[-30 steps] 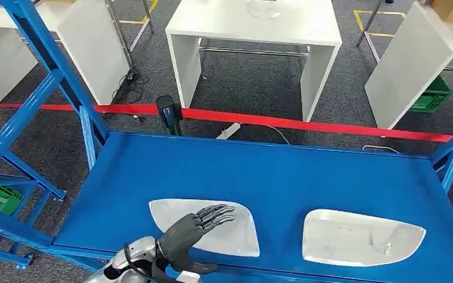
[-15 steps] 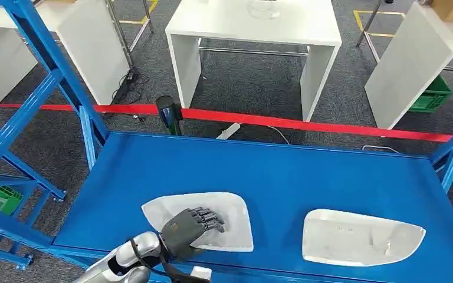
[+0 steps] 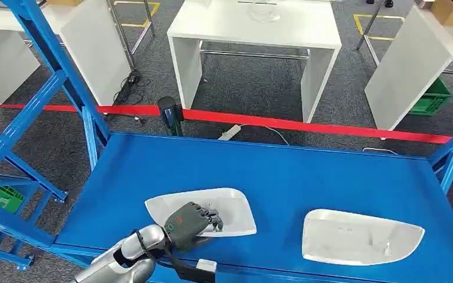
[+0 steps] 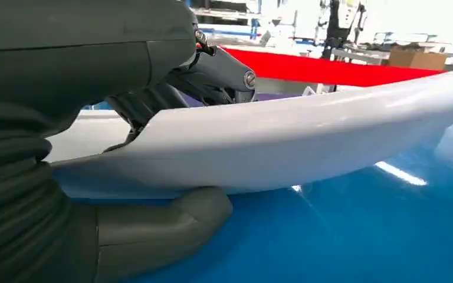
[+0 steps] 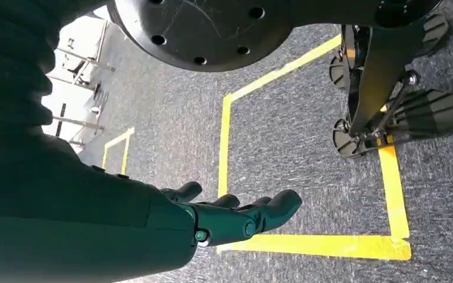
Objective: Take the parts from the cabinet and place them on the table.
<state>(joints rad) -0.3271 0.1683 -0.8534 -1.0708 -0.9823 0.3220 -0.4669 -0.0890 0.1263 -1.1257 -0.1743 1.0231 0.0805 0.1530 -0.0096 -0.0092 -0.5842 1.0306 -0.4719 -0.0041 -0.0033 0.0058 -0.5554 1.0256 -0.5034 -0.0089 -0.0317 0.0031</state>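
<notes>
The left hand (image 3: 190, 223) grips the near edge of a white part (image 3: 212, 207) on the blue shelf (image 3: 283, 177). Its dark fingers (image 3: 212, 216) curl over the top face of the part, and in the left wrist view the thick thumb (image 4: 165, 221) lies under the part's rim (image 4: 283, 147), so the part is pinched between thumb and fingers. In that view the held edge stands clear of the shelf surface, with the thumb between them; whether the far edge rests on the shelf cannot be told. The part extends away from the hand toward the shelf's middle.

A second part (image 3: 363, 237), also white and of like shape, lies flat on the shelf well apart from the left hand, off to its right, untouched.

The right hand (image 5: 236, 218) hangs over grey carpet (image 5: 295, 135) marked with yellow tape (image 5: 318, 244). Its fingers are stretched out side by side, only slightly bent, and hold nothing.

Beyond the shelf, farther from the left hand, a red strap (image 3: 307, 125) runs across the floor, past a black post (image 3: 169, 115). Behind it stands a white table (image 3: 259, 29) with a clear bowl (image 3: 264, 10) on top; what the bowl holds cannot be made out. A green crate (image 3: 433, 94) sits on the floor far to the right, its inside not visible.
</notes>
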